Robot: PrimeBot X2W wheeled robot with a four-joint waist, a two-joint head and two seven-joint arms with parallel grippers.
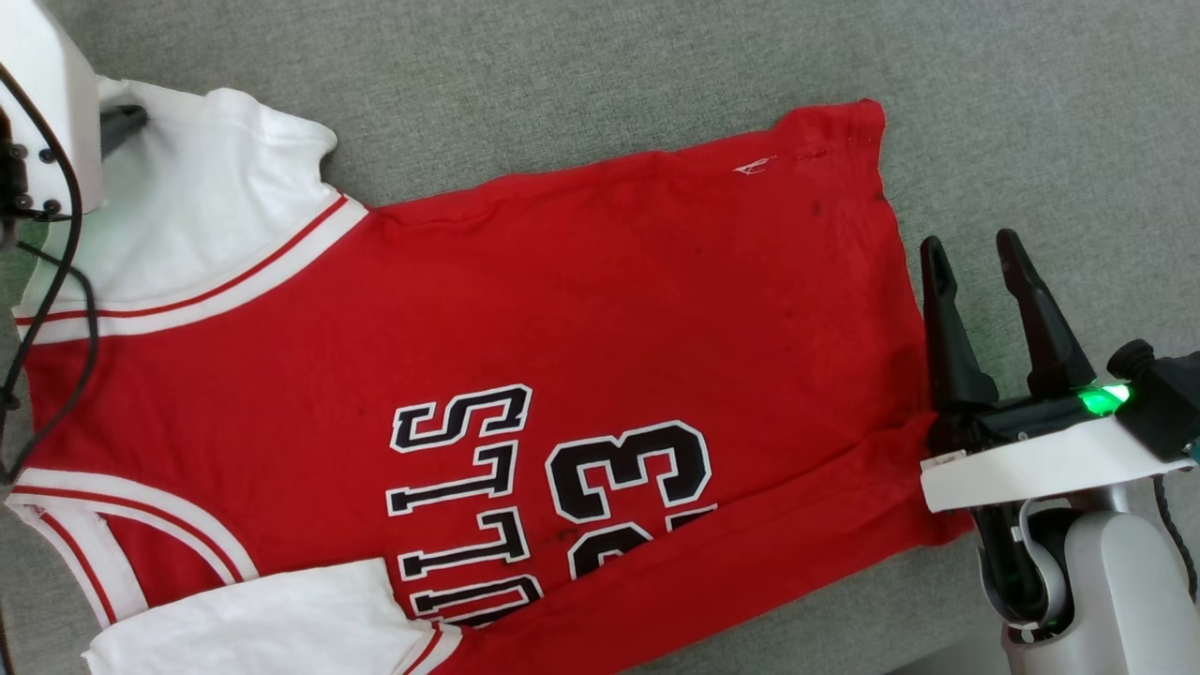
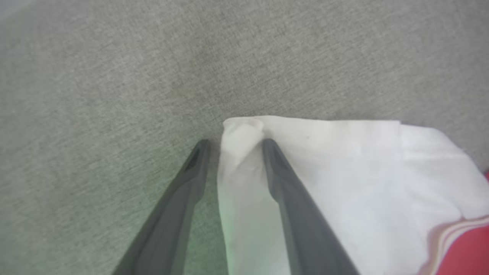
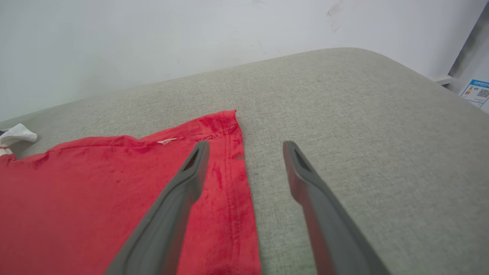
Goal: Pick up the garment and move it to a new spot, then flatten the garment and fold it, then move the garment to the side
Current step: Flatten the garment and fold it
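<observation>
Left pincer (image 2: 235,143), jaws parted, straddles the white sleeve edge of the garment (image 1: 609,309); right pincer (image 1: 971,242) gapes empty at its hem on the grey surface (image 1: 1031,94).

The red-and-white jersey garment (image 1: 609,309) is being viewed steeply from overhead; its white sleeve (image 2: 344,172) and red hem (image 3: 233,183) are being framed closely by the wrist cameras.

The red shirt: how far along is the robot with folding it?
Done: the shirt lies spread on the grey cushion, its near edge turned over the lettering. In hand: the left gripper, open, straddles a white sleeve corner; the right gripper is open across the hem. Left: the remaining folds and moving it aside.
</observation>
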